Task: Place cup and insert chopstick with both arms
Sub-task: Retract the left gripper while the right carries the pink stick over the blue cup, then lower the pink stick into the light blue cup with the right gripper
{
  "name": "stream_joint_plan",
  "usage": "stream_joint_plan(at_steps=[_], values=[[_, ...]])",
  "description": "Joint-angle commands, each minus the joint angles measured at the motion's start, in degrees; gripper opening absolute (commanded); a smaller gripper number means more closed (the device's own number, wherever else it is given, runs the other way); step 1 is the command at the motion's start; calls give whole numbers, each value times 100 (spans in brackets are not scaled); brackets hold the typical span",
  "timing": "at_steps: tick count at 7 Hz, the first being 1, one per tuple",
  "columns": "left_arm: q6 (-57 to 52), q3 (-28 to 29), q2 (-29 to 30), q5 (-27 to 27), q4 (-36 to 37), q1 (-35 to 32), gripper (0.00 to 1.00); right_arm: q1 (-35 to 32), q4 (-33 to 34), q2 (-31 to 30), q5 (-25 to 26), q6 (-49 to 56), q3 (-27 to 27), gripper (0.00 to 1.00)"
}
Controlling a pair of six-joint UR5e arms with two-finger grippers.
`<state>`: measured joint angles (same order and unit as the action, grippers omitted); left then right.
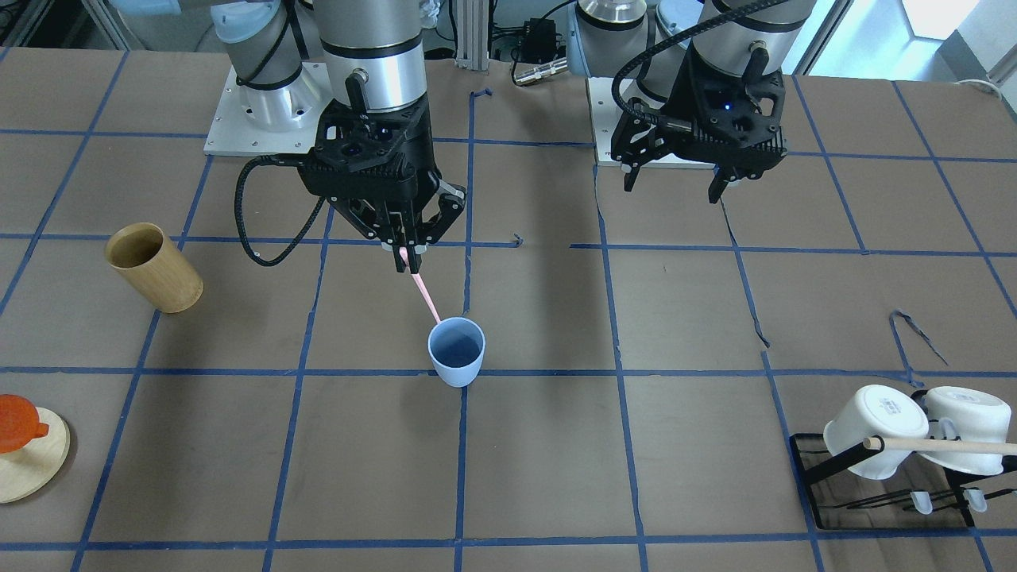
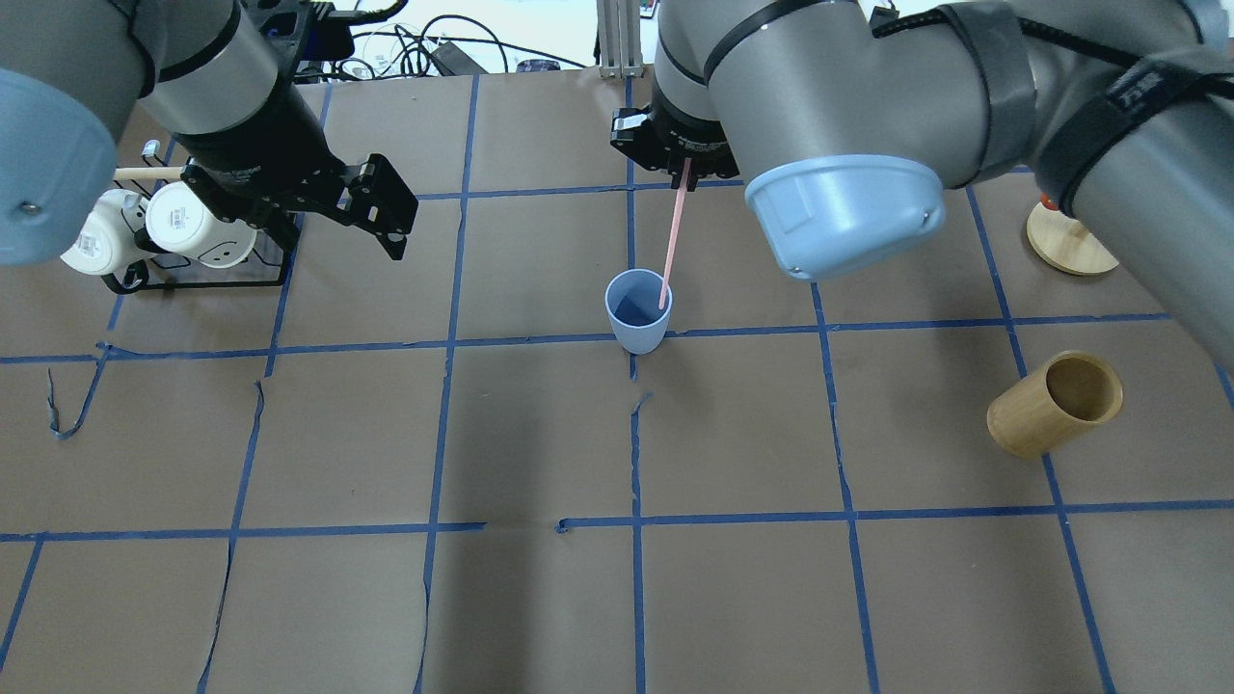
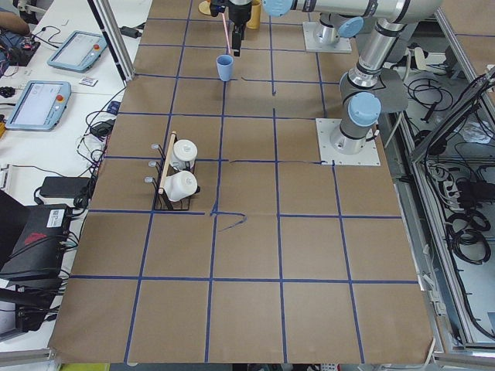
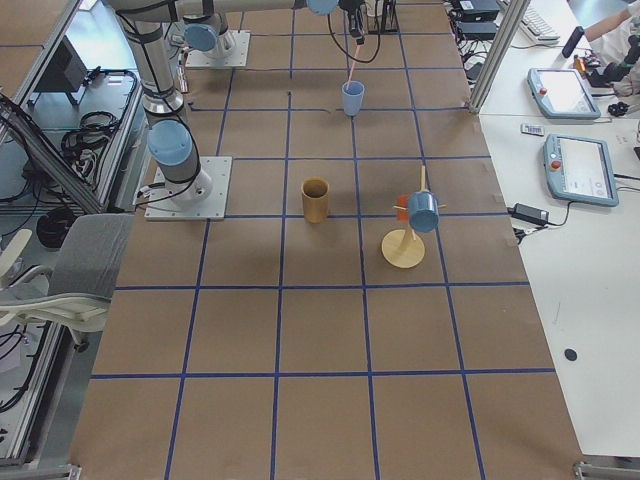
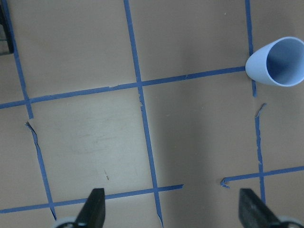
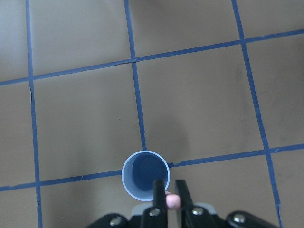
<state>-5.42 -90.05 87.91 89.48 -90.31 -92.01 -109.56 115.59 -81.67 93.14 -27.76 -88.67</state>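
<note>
The pale blue cup (image 1: 456, 351) stands upright on the paper-covered table near its middle, also in the overhead view (image 2: 637, 311) and both wrist views (image 5: 278, 61) (image 6: 145, 175). My right gripper (image 1: 407, 258) (image 2: 683, 169) (image 6: 171, 187) is above it, shut on the top of a pale pink chopstick (image 1: 425, 295) (image 2: 672, 236). The stick slants down and its lower end is at the cup's mouth, by the rim on the robot's side. My left gripper (image 1: 674, 187) (image 2: 337, 231) (image 5: 173, 213) is open and empty, well apart from the cup.
A tan bamboo cup (image 1: 155, 268) (image 2: 1056, 403) stands on my right side. A round wooden stand (image 1: 32, 469) with an orange piece is at that end. A black rack (image 1: 826, 461) with two white mugs (image 1: 874, 429) is near my left gripper.
</note>
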Motion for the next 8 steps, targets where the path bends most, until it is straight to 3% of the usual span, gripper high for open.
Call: stream_joint_plan(at_steps=[1, 6, 8], values=[[-12, 57, 15, -9, 100, 25, 100, -92, 340, 168, 2, -116, 16, 0], [23, 84, 16, -1, 206, 42, 100, -101, 403, 380, -15, -107, -19, 0], [714, 84, 15, 8, 206, 42, 100, -101, 403, 503, -24, -107, -10, 0]])
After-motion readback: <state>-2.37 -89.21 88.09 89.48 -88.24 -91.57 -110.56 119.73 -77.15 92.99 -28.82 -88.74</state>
